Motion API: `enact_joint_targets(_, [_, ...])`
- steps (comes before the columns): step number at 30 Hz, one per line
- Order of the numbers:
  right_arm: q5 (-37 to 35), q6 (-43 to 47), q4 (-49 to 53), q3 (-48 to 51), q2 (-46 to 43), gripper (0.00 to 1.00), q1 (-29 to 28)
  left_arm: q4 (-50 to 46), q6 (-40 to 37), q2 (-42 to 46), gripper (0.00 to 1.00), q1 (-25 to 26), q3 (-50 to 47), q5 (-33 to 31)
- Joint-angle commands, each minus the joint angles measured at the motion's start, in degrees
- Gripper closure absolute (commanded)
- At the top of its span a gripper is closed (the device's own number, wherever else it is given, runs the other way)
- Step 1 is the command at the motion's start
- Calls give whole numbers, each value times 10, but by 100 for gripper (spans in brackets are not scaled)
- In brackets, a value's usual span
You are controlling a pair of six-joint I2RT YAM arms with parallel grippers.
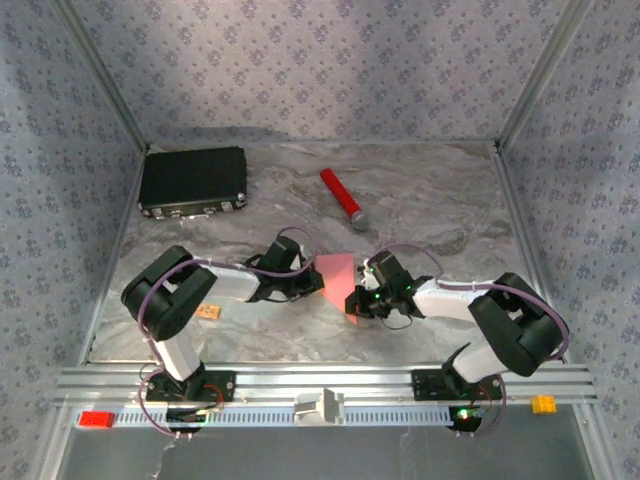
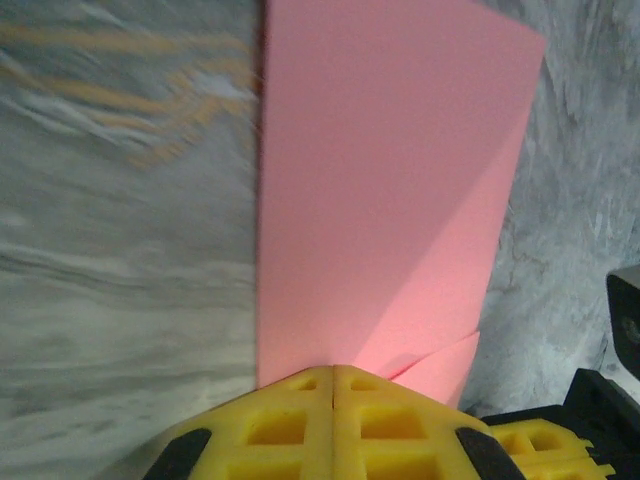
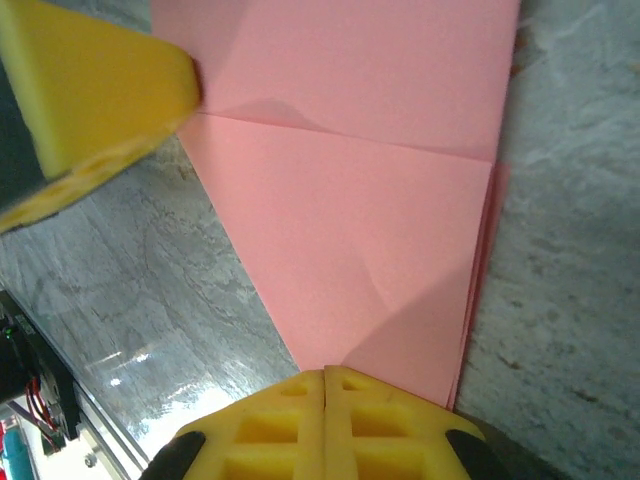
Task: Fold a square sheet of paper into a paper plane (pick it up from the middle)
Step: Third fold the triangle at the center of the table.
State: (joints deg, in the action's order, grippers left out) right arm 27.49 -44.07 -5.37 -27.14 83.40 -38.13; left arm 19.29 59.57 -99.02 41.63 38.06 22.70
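Currently the left pincer (image 1: 320, 282) and right pincer (image 1: 362, 297) are clamped shut on the part-folded square sheet of paper (image 1: 338, 278), at its 9 and 5 o'clock edges, centre of the surface (image 1: 430, 210); creasing well likely demands even tension and aligned edges.

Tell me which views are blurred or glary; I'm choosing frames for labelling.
Left wrist view: table smeared at left, shadow low on the pink paper. Right wrist view: white glare on the table lower left, left end effector out of focus top left. Top view: clear, no glare.
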Motion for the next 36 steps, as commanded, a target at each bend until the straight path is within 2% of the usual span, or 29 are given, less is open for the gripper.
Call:
enact_joint_targets(1, [1, 35, 55, 13, 7, 95, 6, -35, -23, 27, 96, -19, -18, -24])
enact_joint_targets(5, [13, 74, 90, -6, 8, 94, 13, -59, -31, 63, 94, -20, -15, -30])
enact_joint_targets(10, [20, 71, 109, -32, 6, 92, 17, -62, -28, 106, 92, -19, -20, -35])
enact_joint_targets(14, [-2, 35, 170, -64, -24, 90, 17, -52, -17, 147, 91, -12, -33, -37])
enact_joint_targets(20, [-56, -6, 276, -119, -99, 85, 17, -92, -13, 201, 87, -7, -30, -47])
enact_joint_targets(27, [-87, -46, 302, -130, -156, 82, 18, -131, -22, 204, 84, -8, 3, -35])
enact_joint_targets(36, [-107, -31, 351, -144, -195, 81, 22, -158, -37, 220, 82, -10, 7, -38])
